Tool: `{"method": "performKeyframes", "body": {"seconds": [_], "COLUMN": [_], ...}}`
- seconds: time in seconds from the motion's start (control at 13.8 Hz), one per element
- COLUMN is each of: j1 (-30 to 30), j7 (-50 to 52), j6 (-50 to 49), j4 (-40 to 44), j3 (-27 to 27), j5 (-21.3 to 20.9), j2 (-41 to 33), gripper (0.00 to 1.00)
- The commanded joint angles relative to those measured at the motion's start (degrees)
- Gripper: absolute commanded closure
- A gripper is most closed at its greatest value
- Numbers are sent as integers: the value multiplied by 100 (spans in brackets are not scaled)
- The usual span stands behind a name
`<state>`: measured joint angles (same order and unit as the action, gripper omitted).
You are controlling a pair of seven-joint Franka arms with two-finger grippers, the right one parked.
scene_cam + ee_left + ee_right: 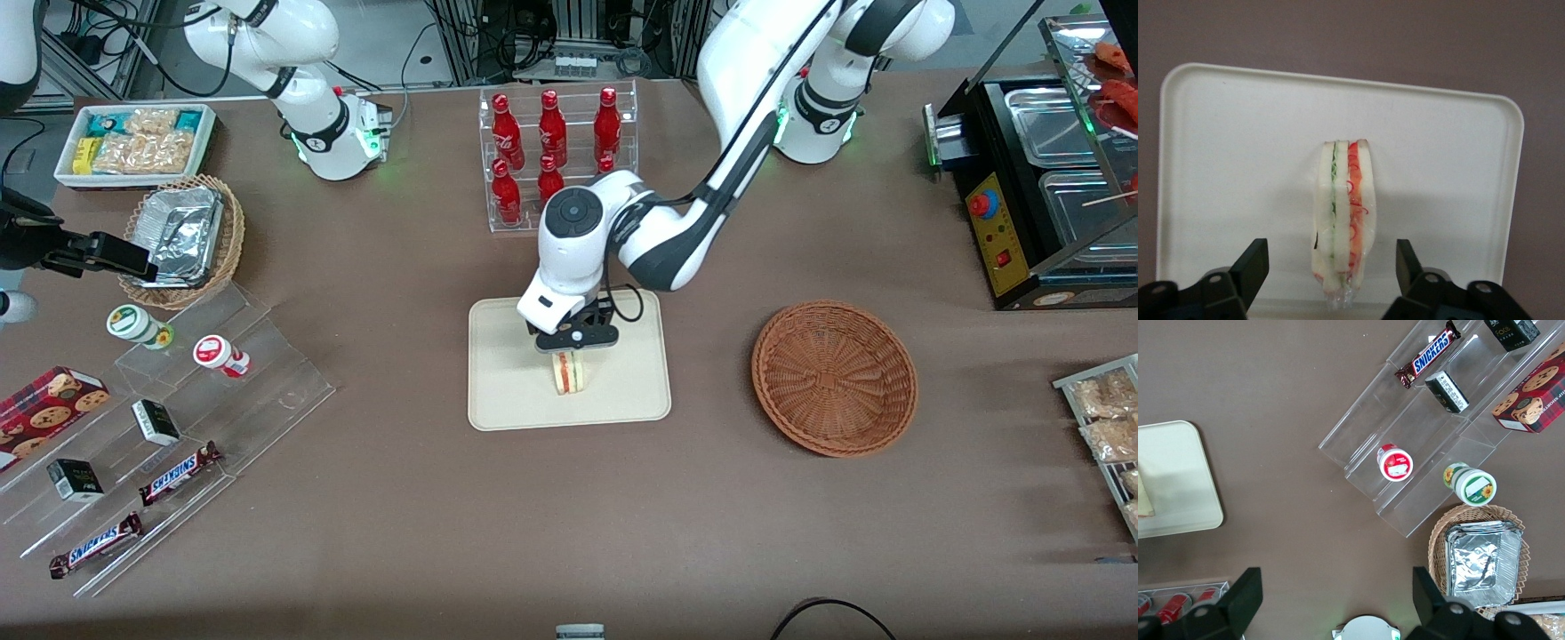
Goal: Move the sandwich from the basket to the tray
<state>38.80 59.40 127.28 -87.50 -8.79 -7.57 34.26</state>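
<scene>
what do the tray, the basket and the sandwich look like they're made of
Tray: likely plastic, cream, smooth, matte, moulded rim with rounded corners. Basket: woven wicker, reddish-brown, radial strands visible. Sandwich: soft white bread with red and green filling, possibly in clear film, judging by a glossy crinkle at its end. The open pincer hangs over the sandwich on the tray.

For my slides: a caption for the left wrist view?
Gripper open, jaws clear of the sandwich standing on the tray.
</scene>
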Motion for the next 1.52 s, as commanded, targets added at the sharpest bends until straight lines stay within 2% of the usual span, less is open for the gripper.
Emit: {"method": "performKeyframes", "body": {"seconds": [0.0, 0.43, 0.58, 0.8, 0.94, 1.3, 1.45], "j1": [-328, -1356, -1769, -2507, -2851, -3800, -3898], "j7": [142, -182, -988, -2367, -3212, -4936, -5358], "j6": [-729, -2161, -2697, -3358, -3736, -4027, -4071], "j4": [-145, -110, -145, -145, -136, -153, -153], "j3": [17, 17, 9, 9, 17, 17, 200], "j5": [18, 27, 71, 378, 370, 379, 370], "j2": [-831, -1992, -2352, -2792, -2951, -3312, -3391], "gripper": [1, 1, 1, 1, 1, 1, 1]}}
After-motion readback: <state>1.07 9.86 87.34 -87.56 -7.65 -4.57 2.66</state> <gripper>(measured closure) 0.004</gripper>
